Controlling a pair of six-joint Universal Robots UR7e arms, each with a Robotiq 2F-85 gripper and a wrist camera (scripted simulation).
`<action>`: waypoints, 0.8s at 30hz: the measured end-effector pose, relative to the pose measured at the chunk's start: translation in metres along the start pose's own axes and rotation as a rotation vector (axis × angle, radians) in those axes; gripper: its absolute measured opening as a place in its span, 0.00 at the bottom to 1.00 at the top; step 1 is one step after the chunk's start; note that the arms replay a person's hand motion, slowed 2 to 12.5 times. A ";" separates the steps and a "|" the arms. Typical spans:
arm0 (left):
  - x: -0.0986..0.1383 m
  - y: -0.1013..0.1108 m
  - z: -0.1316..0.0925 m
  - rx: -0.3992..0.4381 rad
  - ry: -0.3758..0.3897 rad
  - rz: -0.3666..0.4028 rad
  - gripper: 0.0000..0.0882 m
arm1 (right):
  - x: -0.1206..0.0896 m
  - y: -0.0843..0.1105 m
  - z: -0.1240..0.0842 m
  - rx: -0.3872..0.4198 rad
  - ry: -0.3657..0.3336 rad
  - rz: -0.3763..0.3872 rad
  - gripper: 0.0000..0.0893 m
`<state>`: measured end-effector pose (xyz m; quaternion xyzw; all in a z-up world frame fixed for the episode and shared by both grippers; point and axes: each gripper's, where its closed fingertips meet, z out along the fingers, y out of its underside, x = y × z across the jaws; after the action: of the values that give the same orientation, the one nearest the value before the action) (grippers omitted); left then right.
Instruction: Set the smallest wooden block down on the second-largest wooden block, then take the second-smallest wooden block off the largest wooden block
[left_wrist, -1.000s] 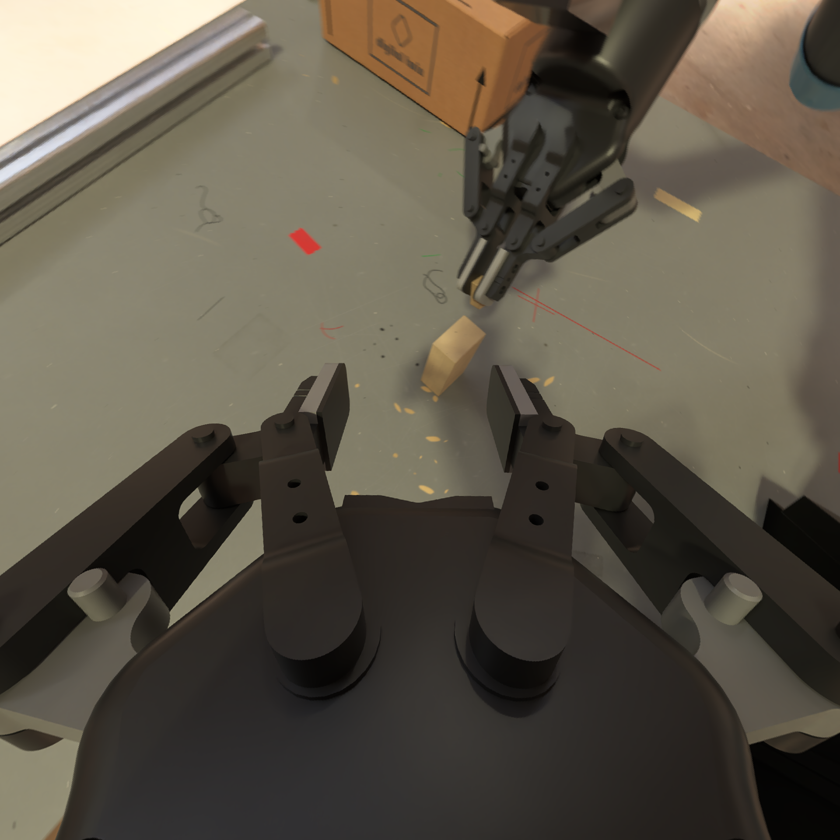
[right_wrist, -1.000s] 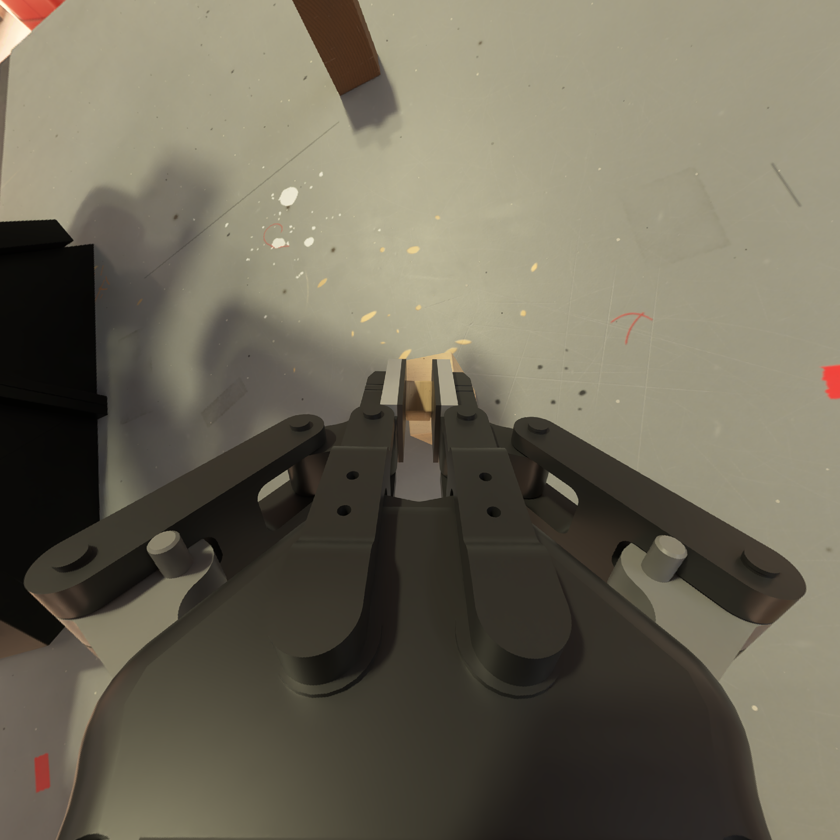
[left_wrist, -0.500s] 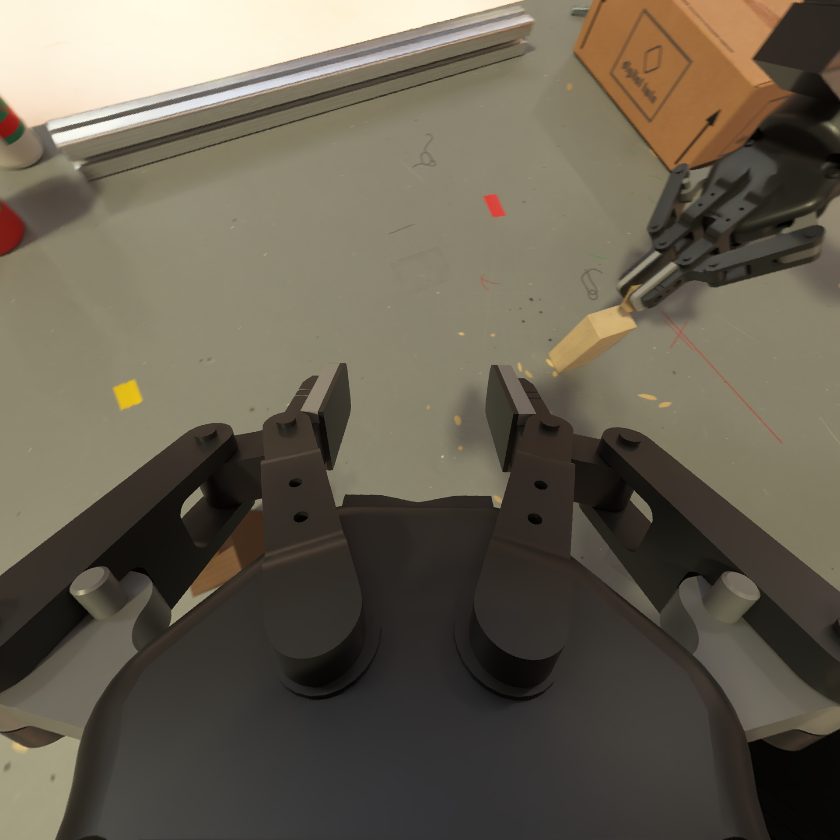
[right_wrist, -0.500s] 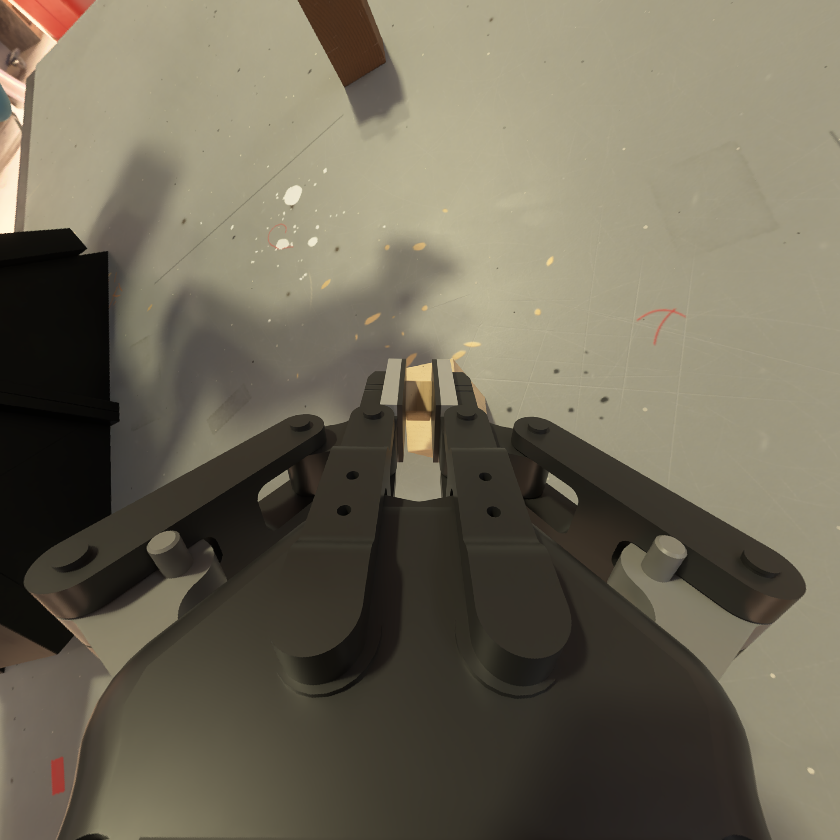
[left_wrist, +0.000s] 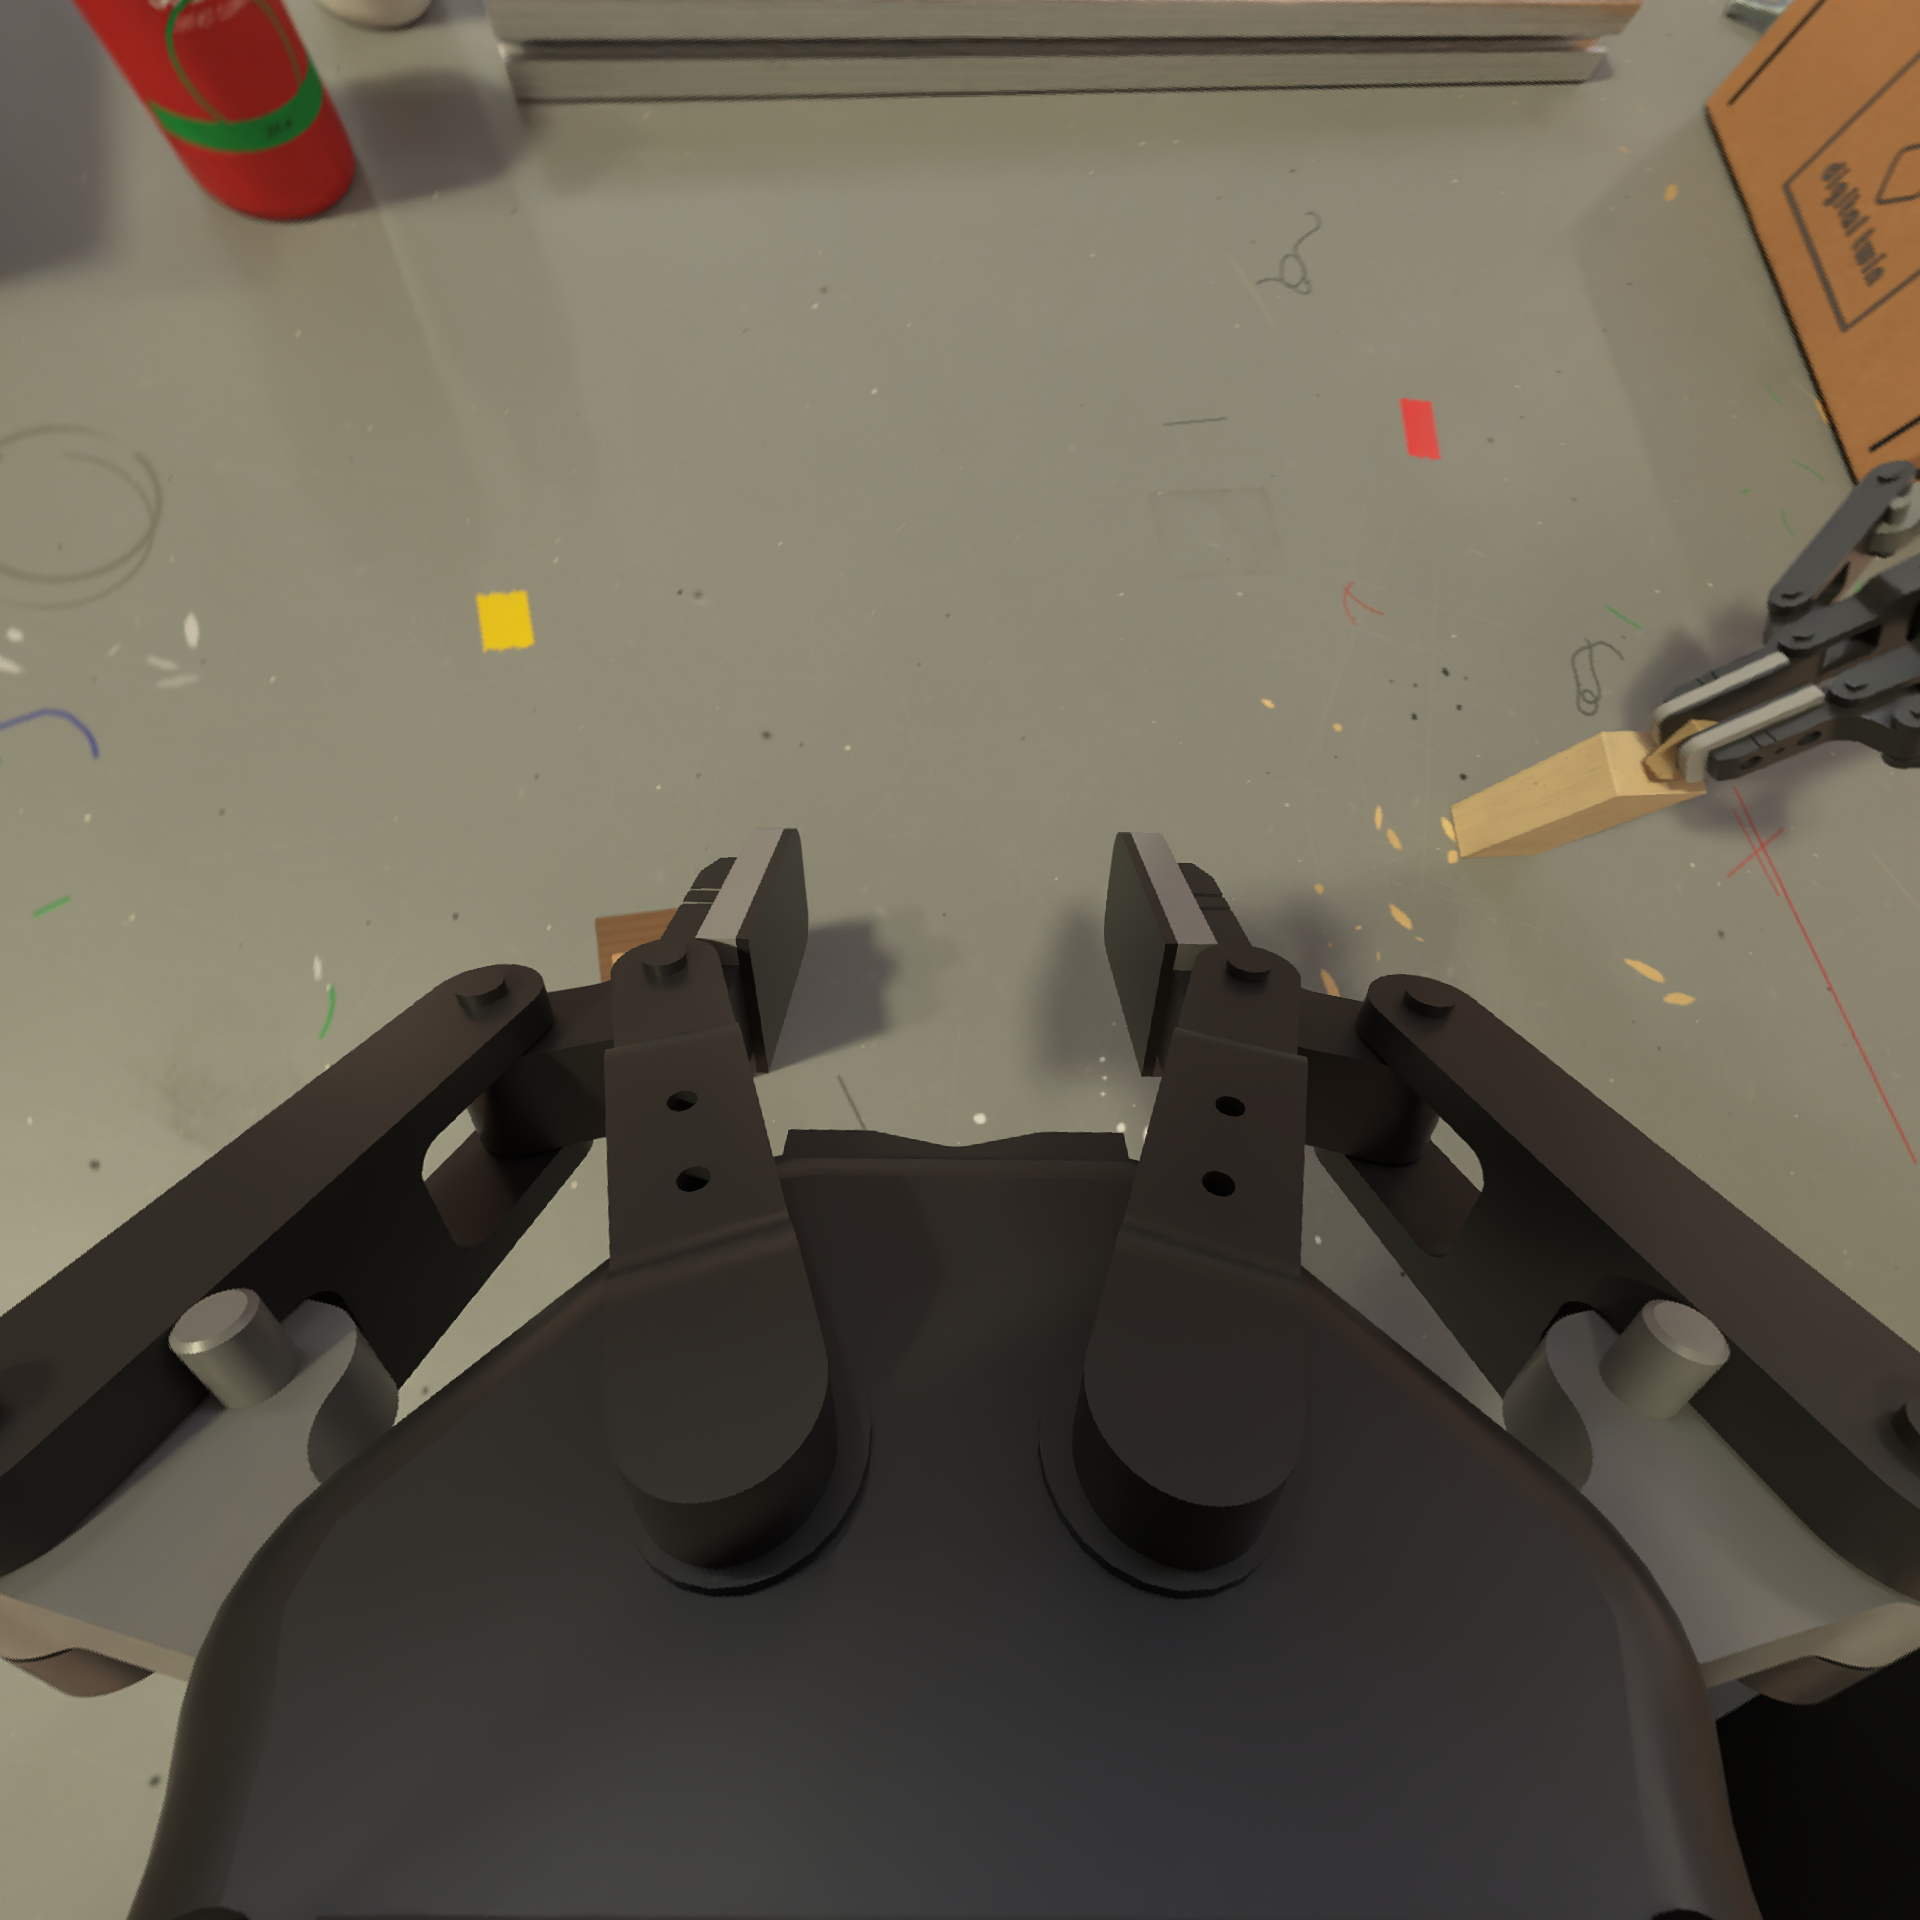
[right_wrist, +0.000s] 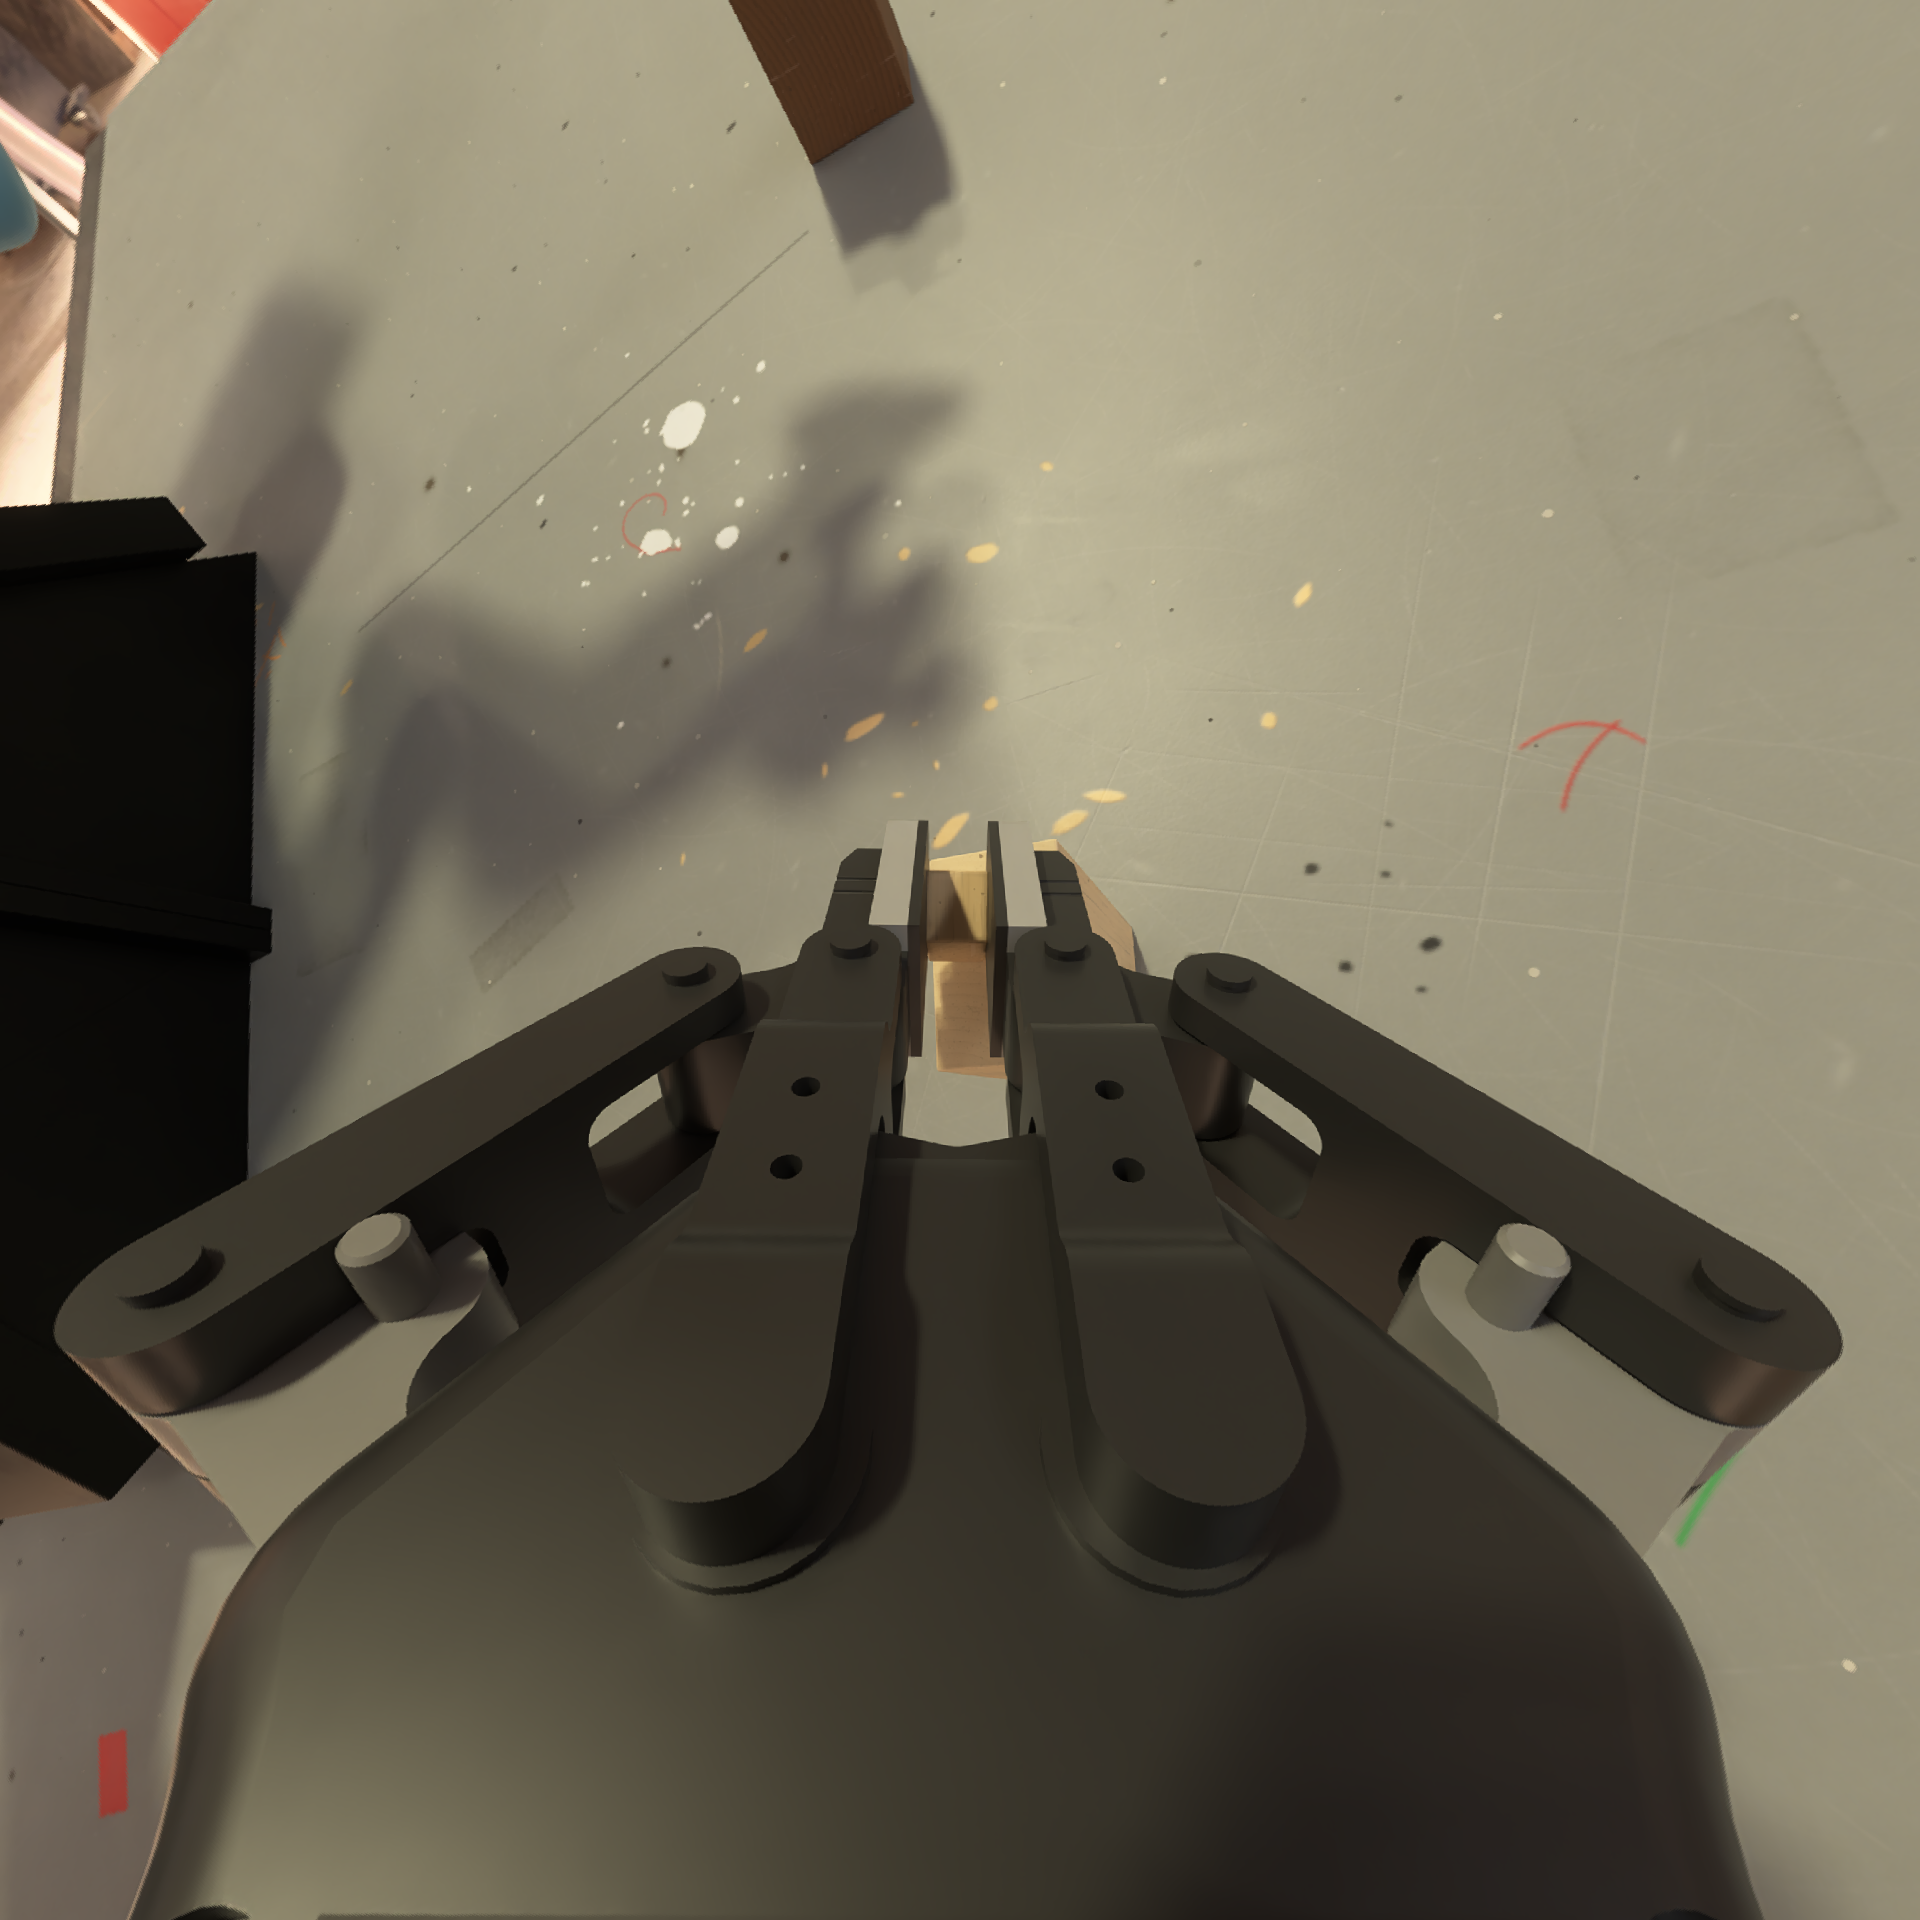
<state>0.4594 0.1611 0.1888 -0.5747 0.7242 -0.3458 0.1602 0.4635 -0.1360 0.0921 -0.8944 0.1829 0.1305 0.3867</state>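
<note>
My right gripper (right_wrist: 953, 862) is shut on a small pale wooden block (right_wrist: 958, 902). It holds the block at the end of a longer pale wooden block (right_wrist: 1099, 920) standing upright on the grey table; I cannot tell if the two touch. The left wrist view shows the same: the right gripper (left_wrist: 1678, 743), the small block (left_wrist: 1662, 767) and the long pale block (left_wrist: 1558, 795) at the right edge. My left gripper (left_wrist: 951, 914) is open and empty above the table. A brown wooden block (left_wrist: 632, 935) is mostly hidden behind its left finger; it also shows in the right wrist view (right_wrist: 831, 83), cut off by the top edge.
A red can (left_wrist: 239, 104) stands at the far left, an aluminium rail (left_wrist: 1039, 62) runs along the back, and a cardboard box (left_wrist: 1829, 229) sits at the far right. A black box (right_wrist: 114, 831) is to the left of the right gripper.
My left gripper has swung left, away from the pale block, staying open. My right gripper has brought the small block down to the end of the long pale block.
</note>
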 end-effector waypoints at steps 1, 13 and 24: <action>-0.003 0.002 0.000 -0.006 -0.007 -0.015 0.59 | 0.000 0.000 0.001 -0.001 -0.003 -0.001 0.11; -0.047 0.029 0.003 -0.122 -0.176 -0.147 0.54 | -0.003 0.000 0.005 -0.003 -0.025 -0.011 0.11; -0.064 0.037 0.008 -0.146 -0.226 -0.166 0.52 | -0.003 0.003 0.002 -0.031 -0.016 -0.050 0.11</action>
<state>0.4561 0.2224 0.1476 -0.6781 0.6747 -0.2373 0.1692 0.4598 -0.1356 0.0897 -0.9035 0.1553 0.1310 0.3775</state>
